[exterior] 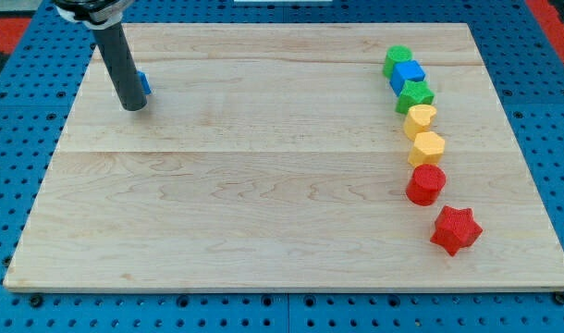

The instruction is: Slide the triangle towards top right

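A small blue block (145, 85), probably the triangle, lies at the view's top left; the rod hides most of it, so its shape is not clear. My tip (134, 107) rests on the board just left of and below this block, touching or nearly touching it. The dark rod rises from there to the view's top edge.
A curved column of blocks runs down the view's right: a green block (398, 59), a blue cube (409, 74), a green star (415, 95), a yellow heart (420, 118), a yellow hexagon (427, 146), a red cylinder (425, 184), a red star (455, 229). The wooden board (263, 203) sits on blue pegboard.
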{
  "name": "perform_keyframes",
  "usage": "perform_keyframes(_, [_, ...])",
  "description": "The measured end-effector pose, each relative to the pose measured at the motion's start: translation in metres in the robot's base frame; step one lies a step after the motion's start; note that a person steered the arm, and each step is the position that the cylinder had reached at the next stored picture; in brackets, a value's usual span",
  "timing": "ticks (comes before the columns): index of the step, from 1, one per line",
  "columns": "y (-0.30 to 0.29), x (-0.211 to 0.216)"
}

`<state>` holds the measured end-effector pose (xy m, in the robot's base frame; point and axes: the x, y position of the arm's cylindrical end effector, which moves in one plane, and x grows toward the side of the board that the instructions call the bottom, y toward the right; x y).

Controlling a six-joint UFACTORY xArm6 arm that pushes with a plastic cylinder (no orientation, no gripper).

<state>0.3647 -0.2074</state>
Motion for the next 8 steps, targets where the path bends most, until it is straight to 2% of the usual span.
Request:
perform_keyframes(3, [-0.041,-0.059])
perform_keyframes(4, [0.005,-0.086])
perform_keyframes(5, [0.084,-0.08])
perform_keyframes(7, [0.198,-0.077])
perform_keyframes(8, [0.217,-0.072])
